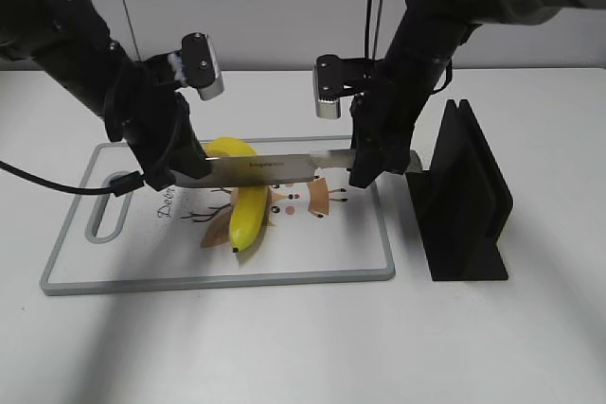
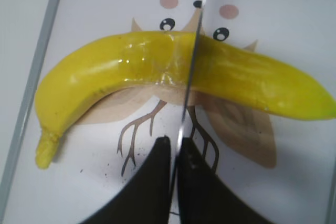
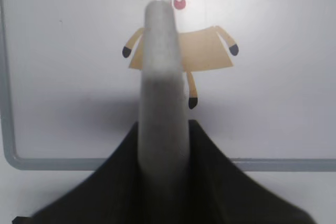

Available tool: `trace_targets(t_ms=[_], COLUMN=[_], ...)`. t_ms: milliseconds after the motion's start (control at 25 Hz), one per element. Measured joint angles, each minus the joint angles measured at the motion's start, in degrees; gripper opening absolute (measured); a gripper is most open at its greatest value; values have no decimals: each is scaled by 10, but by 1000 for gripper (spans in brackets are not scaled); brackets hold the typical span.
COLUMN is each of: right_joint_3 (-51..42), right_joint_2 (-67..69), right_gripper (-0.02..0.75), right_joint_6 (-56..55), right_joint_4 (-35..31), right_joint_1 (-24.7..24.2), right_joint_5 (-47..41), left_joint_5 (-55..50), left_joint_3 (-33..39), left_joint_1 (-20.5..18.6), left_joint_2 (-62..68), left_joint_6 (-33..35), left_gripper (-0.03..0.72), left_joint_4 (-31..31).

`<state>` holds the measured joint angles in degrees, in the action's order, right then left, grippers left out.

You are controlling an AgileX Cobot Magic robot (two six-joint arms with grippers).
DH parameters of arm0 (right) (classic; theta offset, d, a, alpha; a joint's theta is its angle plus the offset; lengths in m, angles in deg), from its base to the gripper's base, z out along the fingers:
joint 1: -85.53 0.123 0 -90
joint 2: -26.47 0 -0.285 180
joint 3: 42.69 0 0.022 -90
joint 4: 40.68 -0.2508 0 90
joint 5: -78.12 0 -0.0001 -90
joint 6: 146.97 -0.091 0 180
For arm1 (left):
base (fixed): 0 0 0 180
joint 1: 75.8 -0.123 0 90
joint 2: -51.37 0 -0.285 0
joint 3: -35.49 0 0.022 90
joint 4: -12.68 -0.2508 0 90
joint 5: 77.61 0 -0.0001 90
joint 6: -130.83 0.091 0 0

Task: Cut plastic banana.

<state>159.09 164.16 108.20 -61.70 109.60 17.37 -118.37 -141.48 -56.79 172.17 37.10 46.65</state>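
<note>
The plastic banana (image 1: 248, 219) lies on the white cutting board (image 1: 218, 281), glossy yellow, stem end toward the back. A knife (image 1: 275, 167) is held level across its middle. My left gripper (image 1: 175, 172) is shut on the tip of the blade. My right gripper (image 1: 365, 172) is shut on the grey handle. In the left wrist view the thin blade (image 2: 189, 77) runs edge-on over the banana (image 2: 105, 72), at its seam, out from the shut jaws (image 2: 176, 145). In the right wrist view the handle (image 3: 163, 77) stands between the jaws (image 3: 163, 129).
A black knife stand (image 1: 464, 196) sits on the table just right of the board. The board has a grey rim (image 3: 8, 77), a handle slot (image 1: 109, 210) at its left end and a cartoon print under the banana.
</note>
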Motion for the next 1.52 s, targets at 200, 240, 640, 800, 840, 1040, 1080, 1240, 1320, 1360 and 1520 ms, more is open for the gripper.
trace_targets(t_ms=[200,240,640,800,840,1040,1080,1240,1320,1360,1520], right_joint_3=[-4,-4,-4,-4,-4,-4,-4,-4,-4,-4,-4], right_joint_2=[-39,-52,-147,-150,-150,-150,-150,-150,-150,-150,-155], right_gripper=[169,169,168,168,168,165,165,164,164,164,164], right_joint_6=[-2,-2,-2,-2,-2,-7,-9,-12,-12,-13,-53], right_joint_4=[5,5,3,2,2,-4,-4,-2,-1,0,3], right_joint_1=[4,4,5,6,6,6,6,6,6,6,6], right_joint_5=[4,4,-6,-10,-12,-18,-18,-16,-21,-25,-40], left_joint_5=[2,0,-16,-23,-27,-25,-25,0,25,35,64], left_joint_3=[11,11,11,11,11,11,11,11,11,11,11], left_joint_1=[3,3,3,3,3,3,3,3,3,3,-6], left_joint_2=[-34,-45,-154,-160,-160,-160,-160,-167,-181,-189,-223], left_joint_6=[-7,-7,-8,-9,-10,-17,-18,-18,-21,-30,-119], left_gripper=[-12,-12,-12,-12,-11,196,269,539,579,586,592], left_joint_4=[-17,-19,-26,-27,-28,-30,-32,-37,-37,-37,-41])
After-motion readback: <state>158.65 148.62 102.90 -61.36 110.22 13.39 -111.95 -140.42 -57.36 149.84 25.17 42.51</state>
